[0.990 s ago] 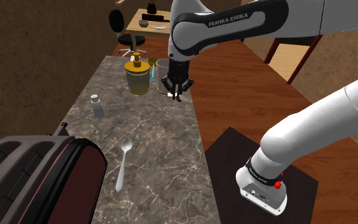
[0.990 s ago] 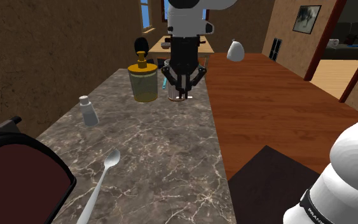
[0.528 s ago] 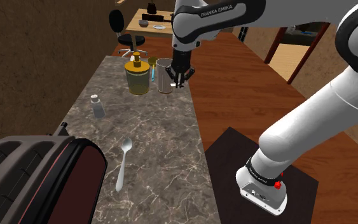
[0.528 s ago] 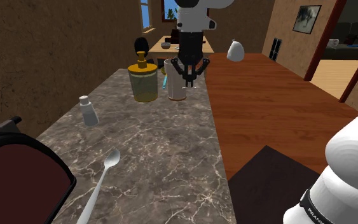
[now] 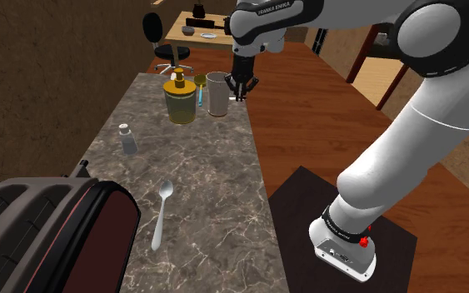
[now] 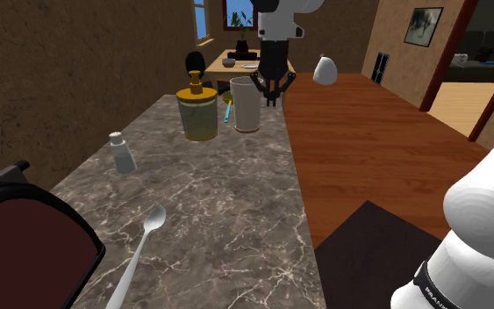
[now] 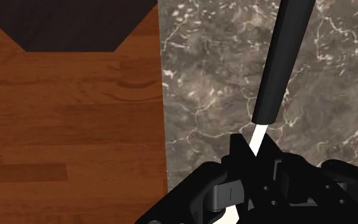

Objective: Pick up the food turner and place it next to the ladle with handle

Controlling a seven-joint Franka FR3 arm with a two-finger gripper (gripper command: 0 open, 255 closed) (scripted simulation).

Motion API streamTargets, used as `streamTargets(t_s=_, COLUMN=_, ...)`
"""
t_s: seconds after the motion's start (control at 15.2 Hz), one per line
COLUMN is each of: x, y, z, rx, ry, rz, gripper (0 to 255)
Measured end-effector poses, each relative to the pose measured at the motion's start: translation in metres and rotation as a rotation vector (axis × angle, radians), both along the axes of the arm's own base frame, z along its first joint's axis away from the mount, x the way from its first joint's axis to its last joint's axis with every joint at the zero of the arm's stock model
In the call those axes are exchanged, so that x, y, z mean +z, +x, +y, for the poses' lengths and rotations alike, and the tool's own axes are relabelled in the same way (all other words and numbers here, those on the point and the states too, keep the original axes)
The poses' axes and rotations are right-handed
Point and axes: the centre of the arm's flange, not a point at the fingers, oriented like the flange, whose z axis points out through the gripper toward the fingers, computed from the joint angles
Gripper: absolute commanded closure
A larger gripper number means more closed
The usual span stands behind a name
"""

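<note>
My gripper hangs over the far end of the marble counter, just beside a grey cup. It is shut on the food turner. In the wrist view the fingers clasp the turner's thin white shaft, and its long black handle sticks out ahead over the counter near its edge. A small ladle with a gold bowl and blue handle lies between the cup and a yellow jar.
A salt shaker stands mid-counter. A silver spoon lies nearer, beside a dark bulky appliance. Wooden floor runs along the counter's edge, and the stand sits on a dark mat.
The gripper has carried the turner up and away toward the counter's far end. It has gone from the cup's near side to its far right side.
</note>
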Motion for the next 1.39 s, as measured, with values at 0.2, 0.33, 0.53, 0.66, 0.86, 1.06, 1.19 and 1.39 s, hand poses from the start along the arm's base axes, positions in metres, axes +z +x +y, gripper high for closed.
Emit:
streamTargets(t_s=0.2, x=-0.002, y=0.023, z=-0.029, rx=0.000, ry=0.000, rz=0.000, gripper=255)
streamTargets(t_s=0.33, x=0.000, y=0.039, z=-0.050, rx=0.001, ry=0.000, rz=0.000, gripper=255)
streamTargets(t_s=0.53, x=0.001, y=0.058, z=-0.083, rx=0.001, ry=0.000, rz=0.000, gripper=255)
streamTargets(t_s=0.66, x=0.003, y=0.074, z=-0.106, rx=0.001, ry=0.000, rz=0.000, gripper=255)
streamTargets(t_s=0.86, x=0.001, y=0.096, z=-0.138, rx=0.001, ry=0.000, rz=0.000, gripper=255)
streamTargets(t_s=1.06, x=0.003, y=0.119, z=-0.171, rx=0.001, ry=0.000, rz=-0.001, gripper=255)
streamTargets(t_s=1.19, x=0.001, y=0.134, z=-0.191, rx=0.001, ry=0.000, rz=-0.001, gripper=255)
streamTargets(t_s=1.39, x=-0.007, y=0.144, z=-0.207, rx=0.001, ry=0.000, rz=0.000, gripper=255)
